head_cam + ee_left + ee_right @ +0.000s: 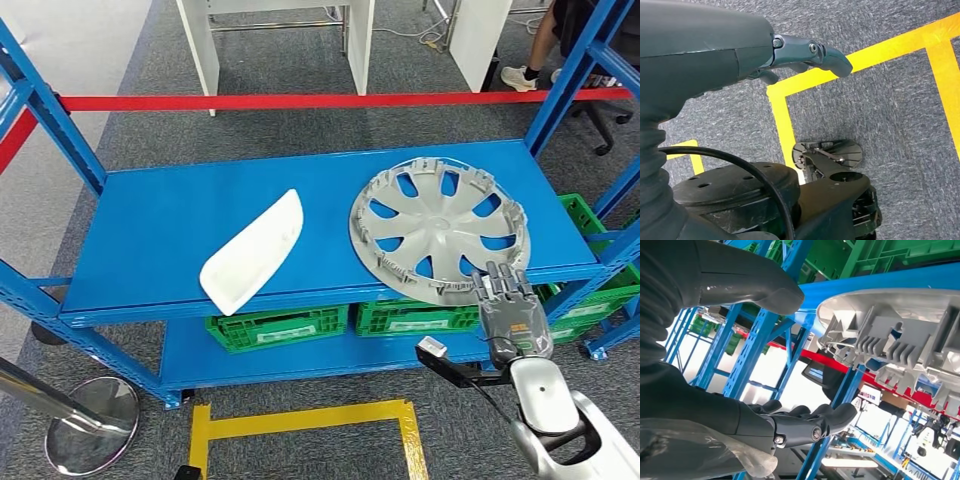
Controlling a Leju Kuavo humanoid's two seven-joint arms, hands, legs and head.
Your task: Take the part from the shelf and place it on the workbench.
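Right hand, fingers spread and empty, nears the hubcap overhanging the shelf; most of it is still supported.

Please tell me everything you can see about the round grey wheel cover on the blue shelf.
The wheel cover is a round silver-grey disc that looks like plastic, with spokes, openings between them and small clips around its rim. It lies flat, inner side up, on the right part of the blue shelf, its near edge hanging over the shelf front. The right hand is at that edge, fingers apart; contact cannot be told.
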